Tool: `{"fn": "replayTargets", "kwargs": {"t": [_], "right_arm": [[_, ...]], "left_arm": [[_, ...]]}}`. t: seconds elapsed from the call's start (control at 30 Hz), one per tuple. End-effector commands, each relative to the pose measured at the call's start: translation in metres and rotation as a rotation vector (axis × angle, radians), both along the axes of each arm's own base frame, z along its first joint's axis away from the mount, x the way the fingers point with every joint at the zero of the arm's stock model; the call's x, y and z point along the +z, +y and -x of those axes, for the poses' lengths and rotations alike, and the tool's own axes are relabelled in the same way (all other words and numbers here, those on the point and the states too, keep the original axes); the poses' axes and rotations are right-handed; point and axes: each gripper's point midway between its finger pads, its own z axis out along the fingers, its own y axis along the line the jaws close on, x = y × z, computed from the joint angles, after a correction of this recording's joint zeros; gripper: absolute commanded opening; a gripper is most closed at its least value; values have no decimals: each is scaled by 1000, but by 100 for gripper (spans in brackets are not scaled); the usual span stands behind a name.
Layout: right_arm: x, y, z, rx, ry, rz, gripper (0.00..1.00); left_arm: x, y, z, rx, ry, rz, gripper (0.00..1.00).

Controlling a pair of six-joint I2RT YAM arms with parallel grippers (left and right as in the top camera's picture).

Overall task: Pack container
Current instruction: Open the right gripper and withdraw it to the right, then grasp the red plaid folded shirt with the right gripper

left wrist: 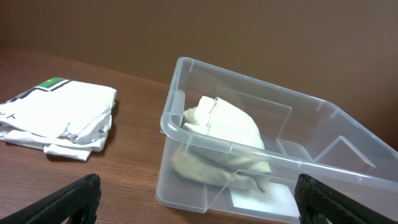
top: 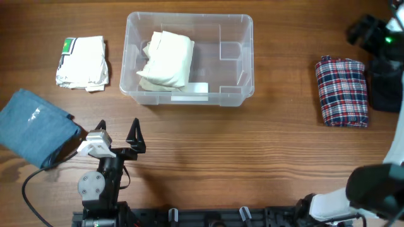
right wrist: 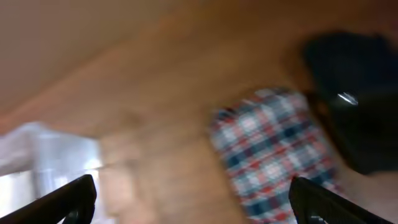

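The clear plastic container stands at the back middle of the table with a white label on its near wall. A folded cream garment lies in its left half; the left wrist view shows the container and the garment too. My left gripper is open and empty, low in front of the container's left corner. My right gripper is open and empty at the back right, above a folded plaid garment. The right wrist view is blurred and shows the plaid garment.
A folded white garment with a green mark lies left of the container. A folded blue garment lies at the left edge beside my left arm. A dark garment lies right of the plaid one.
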Motion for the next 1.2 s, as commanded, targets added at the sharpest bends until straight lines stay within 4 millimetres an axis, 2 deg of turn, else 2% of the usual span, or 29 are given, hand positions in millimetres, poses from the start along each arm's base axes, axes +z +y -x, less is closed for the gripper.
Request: {"fn": "replayTargets", "kwargs": {"t": [0.0, 0.07, 0.13, 0.3, 0.47, 0.53, 0.63, 0.7, 0.77, 0.8, 0.83, 0.87, 0.9, 0.93, 1.1, 1.17], "right_arm": [[-70, -41, 15, -37, 176, -11, 100], [-103, -64, 18, -23, 243, 1, 100], [-125, -73, 19, 20, 283, 8, 100], [-190, -77, 24, 114, 408, -33, 99], [-228, -87, 31, 134, 461, -64, 99], [-235, -93, 34, 125, 459, -79, 98], [-242, -90, 32, 163, 417, -139, 96], [-247, -85, 29, 182, 401, -167, 85], [-247, -80, 26, 191, 390, -187, 63], [-246, -76, 24, 192, 385, -201, 41], [-246, -74, 24, 176, 388, -210, 27], [-246, -72, 23, 177, 392, -214, 22], [-246, -70, 23, 164, 394, -221, 11], [-246, -68, 21, 137, 397, -234, 4], [-241, -50, 11, 64, 411, -278, 4], [-223, -35, -3, 89, 387, -280, 4]], "left_arm": [[-2, 0, 0, -5, 0, -19, 100], [-2, 0, 0, -5, 0, -19, 100], [-2, 0, 0, -5, 0, -19, 100], [-2, 0, 0, -4, 0, -19, 100], [-2, 0, 0, -5, 0, -20, 100], [-2, 0, 0, -4, 0, -19, 100], [-2, 0, 0, -4, 0, -19, 100], [-2, 0, 0, -5, 0, -19, 100], [-2, 0, 0, -5, 0, -19, 100], [-2, 0, 0, -5, 0, -19, 100], [-2, 0, 0, -5, 0, -19, 100], [-2, 0, 0, -5, 0, -19, 100], [-2, 0, 0, -5, 0, -19, 100], [-2, 0, 0, -5, 0, -19, 100], [-2, 0, 0, -5, 0, -20, 100], [-2, 0, 0, -5, 0, -19, 100]]}}
